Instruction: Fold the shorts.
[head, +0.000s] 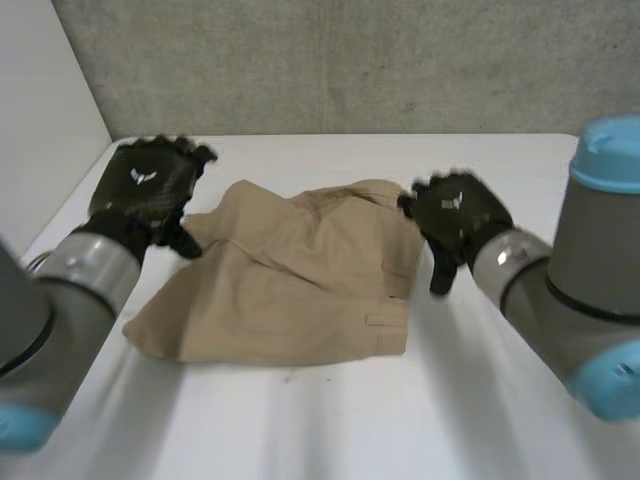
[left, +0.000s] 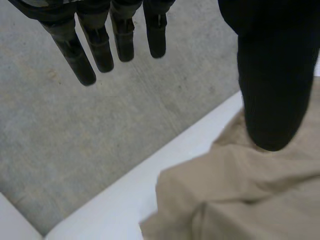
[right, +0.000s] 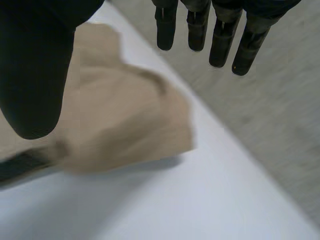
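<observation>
Tan shorts (head: 290, 290), white table (head: 480, 400)

This looks like a robot test room, maybe a lab. A plain white desk (head: 300, 420) stands against a bare grey concrete wall (head: 350, 60), with a flat white panel (head: 40, 110) at one side.

Dim, diffuse light; soft shadow along shorts (head: 300, 290) edge (near side) on table (head: 480, 400).

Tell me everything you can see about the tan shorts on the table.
The shorts are tan cloth, lying rumpled on the white table, with a pocket slit near their right edge. The open left hand is at their far left corner, the open right hand at their far right; contact cannot be told.
</observation>
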